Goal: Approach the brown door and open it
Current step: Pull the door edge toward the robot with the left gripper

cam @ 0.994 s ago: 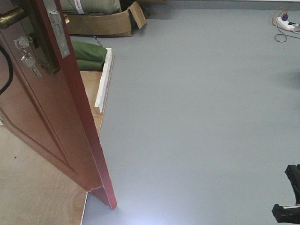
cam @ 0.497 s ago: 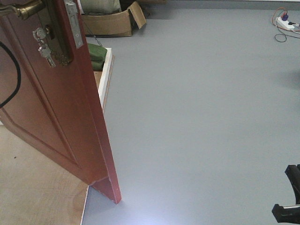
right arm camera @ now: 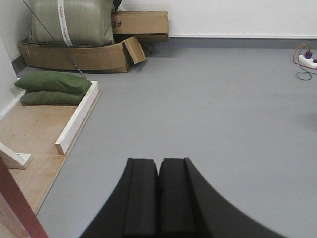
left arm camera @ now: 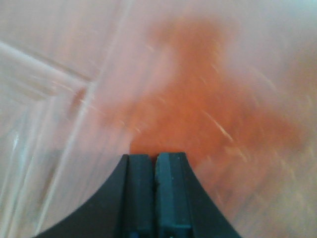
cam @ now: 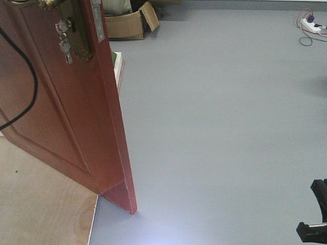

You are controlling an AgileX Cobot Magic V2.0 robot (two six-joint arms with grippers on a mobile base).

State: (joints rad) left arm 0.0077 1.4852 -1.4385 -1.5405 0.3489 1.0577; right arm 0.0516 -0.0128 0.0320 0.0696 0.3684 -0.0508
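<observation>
1. Brown door [cam: 66,102] fills the left side of the front view. It stands open with its thin edge facing the camera. Its bottom corner is over the grey floor [cam: 219,127], just past the plywood board [cam: 41,204].
2. Only the front view shows the top of the door: one brass handle [cam: 30,4], one keyhole plate with keys [cam: 66,41] hanging from it, and one metal latch plate [cam: 98,23] on the edge. One black cable [cam: 28,87] hangs in front of the door.
3. The left wrist view shows only a blurry red-brown door face, very close. The left gripper [left arm camera: 155,159] has its two fingers pressed together with nothing between them.
4. The right wrist view shows just a sliver of the door's edge at the bottom left. The right gripper [right arm camera: 158,163] is also squeezed closed and empty, over the grey floor.
5. Only the right wrist view shows these clearly: two green bags [right arm camera: 54,82] stacked on the board, one white wooden beam [right arm camera: 77,119] beside them, two cardboard boxes [right arm camera: 141,22] and one big green sack [right arm camera: 69,22] by the wall.
6. Both the front and right wrist views show one power strip [cam: 311,23] far off on the right.
</observation>
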